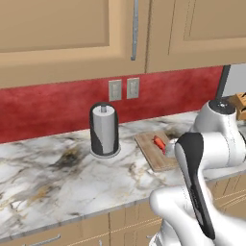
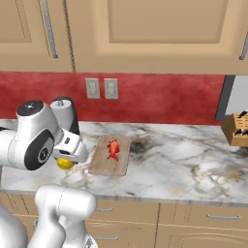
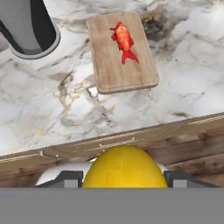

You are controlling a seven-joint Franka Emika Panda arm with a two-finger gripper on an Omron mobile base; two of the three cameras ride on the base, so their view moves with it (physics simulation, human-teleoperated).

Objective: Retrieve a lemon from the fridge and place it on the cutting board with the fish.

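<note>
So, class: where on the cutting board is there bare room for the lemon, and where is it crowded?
The cutting board is bare along its near end and down its paper-towel-holder side. The fish crowds the far half. The gripper holds the lemon over the counter's front edge.

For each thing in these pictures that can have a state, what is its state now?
lemon: held in the pincer, above the counter's front edge, not yet on the board.
fish: lying flat on the cutting board.
cutting board: flat on the counter, free space beside the fish.
upper cabinets: doors closed.
paper-towel holder: upright.
</note>
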